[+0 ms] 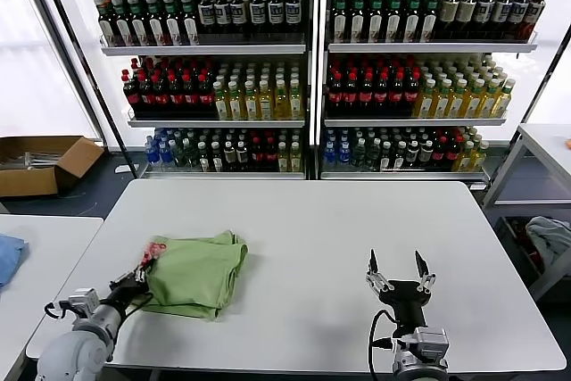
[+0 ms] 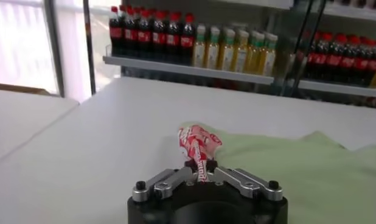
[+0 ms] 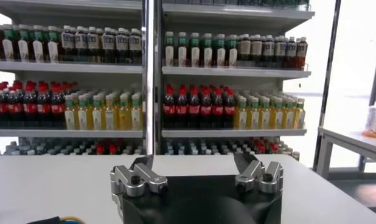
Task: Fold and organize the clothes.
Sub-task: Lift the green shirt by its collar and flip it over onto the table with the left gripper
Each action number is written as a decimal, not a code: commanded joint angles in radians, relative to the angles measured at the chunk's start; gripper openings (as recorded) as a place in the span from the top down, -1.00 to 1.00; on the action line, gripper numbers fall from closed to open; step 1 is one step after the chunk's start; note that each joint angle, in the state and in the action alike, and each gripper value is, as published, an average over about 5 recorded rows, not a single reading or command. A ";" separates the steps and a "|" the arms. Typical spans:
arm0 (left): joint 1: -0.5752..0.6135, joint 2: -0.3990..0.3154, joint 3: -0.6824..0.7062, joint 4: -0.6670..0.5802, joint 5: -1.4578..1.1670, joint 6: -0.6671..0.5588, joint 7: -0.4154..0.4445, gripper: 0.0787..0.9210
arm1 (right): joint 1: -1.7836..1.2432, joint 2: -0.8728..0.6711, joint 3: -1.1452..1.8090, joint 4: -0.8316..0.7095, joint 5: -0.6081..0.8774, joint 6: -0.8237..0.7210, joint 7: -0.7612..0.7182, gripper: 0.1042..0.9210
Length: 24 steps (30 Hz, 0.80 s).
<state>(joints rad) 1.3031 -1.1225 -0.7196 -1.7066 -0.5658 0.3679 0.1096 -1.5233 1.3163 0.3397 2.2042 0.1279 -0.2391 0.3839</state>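
Observation:
The light green polo shirt (image 1: 198, 272) lies folded into a compact bundle on the left part of the white table (image 1: 321, 238). Its red-and-white print (image 1: 154, 252) shows at the bundle's far-left corner. My left gripper (image 1: 136, 281) is shut on that printed edge; the left wrist view shows the print (image 2: 199, 146) pinched between the fingers, with green cloth (image 2: 297, 170) spreading beside it. My right gripper (image 1: 399, 267) is open and empty, held upright above the table's front right, well away from the shirt. It holds nothing in the right wrist view (image 3: 195, 165).
Shelves of bottles (image 1: 303, 69) stand behind the table. A second table (image 1: 36, 265) with a blue cloth (image 1: 9, 256) is at the left, a cardboard box (image 1: 40, 162) behind it. Another table (image 1: 549, 144) and a pale cloth (image 1: 549, 238) are at the right.

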 commanded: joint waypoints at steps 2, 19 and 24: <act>-0.034 0.263 -0.287 0.141 -0.158 -0.016 -0.006 0.92 | 0.014 -0.003 -0.005 -0.007 0.008 0.000 0.001 -0.76; 0.001 0.166 -0.029 -0.218 -0.028 0.013 -0.047 0.92 | 0.016 0.002 0.009 -0.022 0.013 -0.002 0.004 -0.76; 0.045 -0.075 0.357 -0.427 0.167 0.044 -0.132 0.92 | -0.024 0.011 0.045 -0.016 0.004 0.005 0.005 -0.76</act>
<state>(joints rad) 1.2700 -0.8832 -0.8616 -1.7232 -0.6318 0.3736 0.0804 -1.5113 1.3223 0.3472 2.1846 0.1372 -0.2384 0.3885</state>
